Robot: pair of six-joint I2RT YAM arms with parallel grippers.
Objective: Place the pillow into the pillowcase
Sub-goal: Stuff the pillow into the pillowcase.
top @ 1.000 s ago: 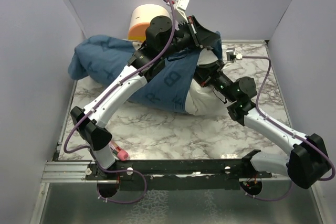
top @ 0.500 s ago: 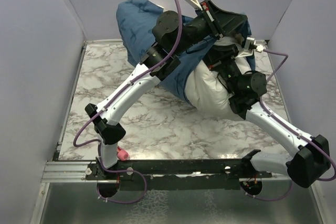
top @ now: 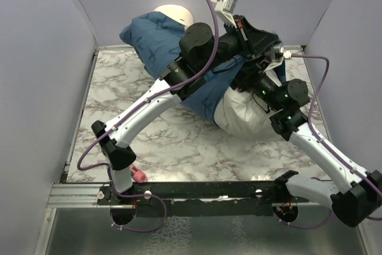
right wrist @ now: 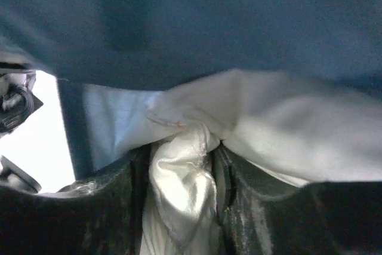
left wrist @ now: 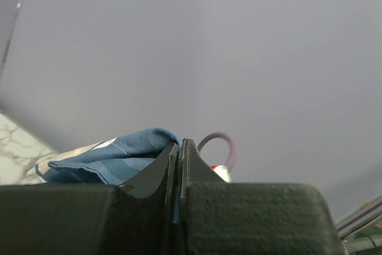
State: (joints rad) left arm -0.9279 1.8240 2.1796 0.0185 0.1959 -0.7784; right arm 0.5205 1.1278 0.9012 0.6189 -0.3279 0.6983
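1. Left gripper (left wrist: 179,144) is clamped tight on an edge of the pillowcase (left wrist: 113,159) and raised high, presumably to hold the mouth up and open.
2. Right gripper (right wrist: 179,174) pinches a white fold of the pillow (right wrist: 286,129) under the blue cloth, likely to feed it in.
3. Pillow is partly inside; its near end bulges out onto the marble table (top: 179,141).

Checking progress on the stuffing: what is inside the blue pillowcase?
The white pillow is partly inside the pillowcase, its near end bulging out of the opening. How far in it reaches is hidden by the cloth.
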